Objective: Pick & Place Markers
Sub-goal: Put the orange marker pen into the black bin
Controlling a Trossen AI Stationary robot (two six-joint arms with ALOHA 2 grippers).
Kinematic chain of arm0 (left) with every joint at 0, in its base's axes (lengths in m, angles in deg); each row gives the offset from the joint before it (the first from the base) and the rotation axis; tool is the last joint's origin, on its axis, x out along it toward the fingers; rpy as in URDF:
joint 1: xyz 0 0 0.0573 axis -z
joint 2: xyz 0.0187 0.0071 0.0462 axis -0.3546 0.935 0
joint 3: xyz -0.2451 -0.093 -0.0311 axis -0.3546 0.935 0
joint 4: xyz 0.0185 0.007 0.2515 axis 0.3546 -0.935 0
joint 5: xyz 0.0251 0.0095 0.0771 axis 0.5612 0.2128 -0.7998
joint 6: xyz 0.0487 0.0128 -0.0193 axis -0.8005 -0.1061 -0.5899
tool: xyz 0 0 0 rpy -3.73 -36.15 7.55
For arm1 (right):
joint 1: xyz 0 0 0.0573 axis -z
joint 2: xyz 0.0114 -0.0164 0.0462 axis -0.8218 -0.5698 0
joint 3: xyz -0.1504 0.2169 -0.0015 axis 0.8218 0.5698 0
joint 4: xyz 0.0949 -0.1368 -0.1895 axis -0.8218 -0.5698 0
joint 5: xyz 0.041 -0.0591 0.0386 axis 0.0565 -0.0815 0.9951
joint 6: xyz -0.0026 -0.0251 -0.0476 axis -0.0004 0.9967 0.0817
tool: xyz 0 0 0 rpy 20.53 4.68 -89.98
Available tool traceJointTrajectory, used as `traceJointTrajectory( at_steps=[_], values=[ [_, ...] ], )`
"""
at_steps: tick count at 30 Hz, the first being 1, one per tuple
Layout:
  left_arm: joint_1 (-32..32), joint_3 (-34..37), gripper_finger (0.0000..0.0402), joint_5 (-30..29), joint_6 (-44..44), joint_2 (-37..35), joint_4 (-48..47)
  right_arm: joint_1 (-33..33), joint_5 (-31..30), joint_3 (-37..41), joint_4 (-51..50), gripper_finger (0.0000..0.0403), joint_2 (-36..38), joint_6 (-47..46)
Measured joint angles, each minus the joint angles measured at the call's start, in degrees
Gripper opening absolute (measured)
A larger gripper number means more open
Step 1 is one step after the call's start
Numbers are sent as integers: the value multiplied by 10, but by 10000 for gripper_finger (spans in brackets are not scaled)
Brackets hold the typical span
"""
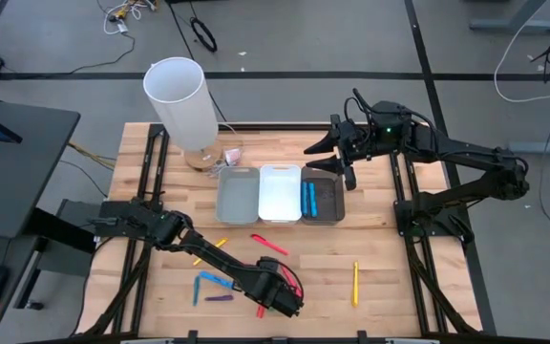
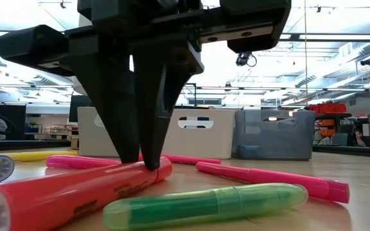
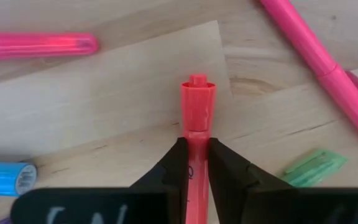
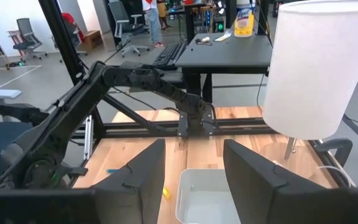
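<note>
While my left hand [image 3: 195, 163] sits low near the counter's [image 1: 370, 248] front edge, I see its fingers [image 3: 174, 171] pinched tight on a red marker [image 3: 197, 112] that lies flat on the wood. Just beside it lie a green marker [image 2: 204, 204] and 2 pink markers [image 2: 272, 179], with a blue marker [image 1: 213, 280] and a purple marker [image 1: 219, 298] a little toward the left edge. A yellow marker [image 1: 355, 283] lies apart, toward the right edge. My right hand [image 4: 194, 171] hangs over the 3 bins [image 1: 279, 194] at the counter's middle, fingers partly apart and holding nothing. 2 blue markers lie in the grey bin [image 1: 328, 199], nearest the right edge.
</note>
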Motion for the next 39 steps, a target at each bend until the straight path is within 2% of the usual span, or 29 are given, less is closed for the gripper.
traceJointTrajectory(
  at_steps=[9,15,24,28,31,34,39],
  values=[
    [-1,-1,43,17,-14,0,1,0,0,0,-2,165,0,0],
    [-1,-1,72,19,-15,0,2,0,0,0,-2,165,0,5],
    [-1,1,140,1,-30,7,-3,0,0,0,-2,165,0,5],
    [-3,0,150,9,-30,15,0,0,0,0,-2,165,0,8],
    [-3,-2,145,31,-30,27,8,0,0,0,-3,165,0,9],
    [-6,-2,120,55,-28,34,16,0,0,0,-5,165,0,9],
    [-6,-1,68,43,-28,23,15,1,0,0,-6,165,0,10]
  ],
)
